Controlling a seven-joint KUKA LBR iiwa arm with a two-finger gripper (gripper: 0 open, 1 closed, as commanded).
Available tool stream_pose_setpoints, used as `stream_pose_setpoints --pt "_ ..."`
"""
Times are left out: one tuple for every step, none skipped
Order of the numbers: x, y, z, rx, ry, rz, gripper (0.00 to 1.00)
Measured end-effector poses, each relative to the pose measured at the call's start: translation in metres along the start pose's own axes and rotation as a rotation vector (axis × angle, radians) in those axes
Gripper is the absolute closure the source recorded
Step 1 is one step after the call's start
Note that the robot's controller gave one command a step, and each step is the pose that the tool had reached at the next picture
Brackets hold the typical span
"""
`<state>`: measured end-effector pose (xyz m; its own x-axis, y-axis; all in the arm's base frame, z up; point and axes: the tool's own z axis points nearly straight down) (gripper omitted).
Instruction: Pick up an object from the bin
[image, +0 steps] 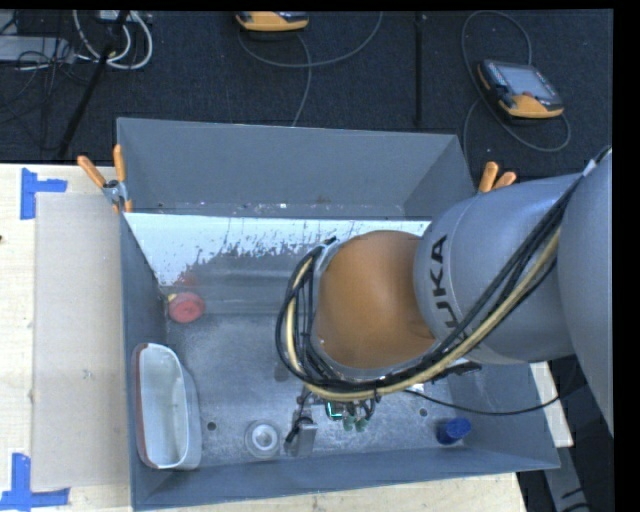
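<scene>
Clear round cap (262, 437) lies just beside my claw (300, 433), low by the front wall of the bin (300, 170); likely my nearest candidate. Whether the claw is spread or pressed together, I cannot tell; I see nothing held. Outward: white tray (165, 405) beyond the cap, blue piece (452, 431) opposite, pink disc (185, 307) farther off.

Noted on the floor of the bin (300, 175): a small clear round cap (262, 437) lying flat by the near wall, a white oblong dish (165, 405) along the left wall, a pink disc (185, 307) far left, and a small blue piece (453, 431) near right.
</scene>
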<state>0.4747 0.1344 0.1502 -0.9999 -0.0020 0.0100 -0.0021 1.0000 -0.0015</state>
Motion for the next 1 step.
stream_pose_setpoints --pt "-0.0029 0.0314 0.077 0.001 -0.032 -0.63 0.0"
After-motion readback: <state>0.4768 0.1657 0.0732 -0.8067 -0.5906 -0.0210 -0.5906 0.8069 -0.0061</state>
